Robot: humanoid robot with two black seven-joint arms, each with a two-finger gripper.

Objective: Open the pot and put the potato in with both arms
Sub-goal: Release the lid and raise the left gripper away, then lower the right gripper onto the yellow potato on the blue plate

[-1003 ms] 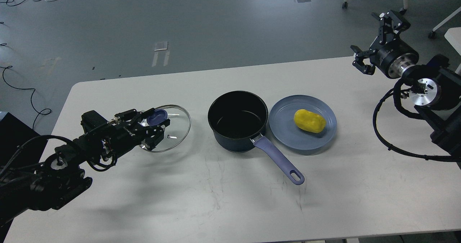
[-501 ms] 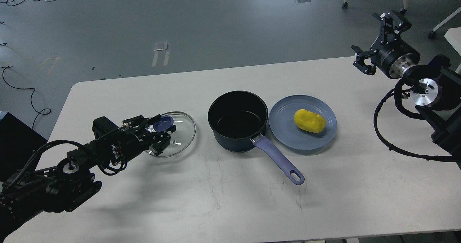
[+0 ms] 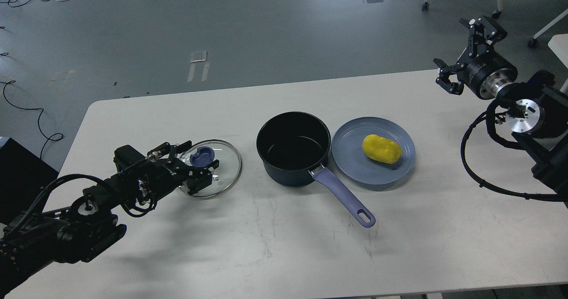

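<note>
A: Where are the saucepan (image 3: 293, 149) and potato (image 3: 381, 148)?
B: Saucepan uncovered mid-table; potato on the blue-grey plate (image 3: 348, 166) beside it.
A: The grippers?
B: Left gripper (image 3: 191, 165) spread around the glass lid's (image 3: 224, 170) knob; right gripper (image 3: 463, 53) wide, raised, empty.

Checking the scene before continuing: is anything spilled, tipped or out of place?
Nothing stands out. The pot sits upright and uncovered, its glass lid lies flat on the table, and the potato rests on the plate.
</note>
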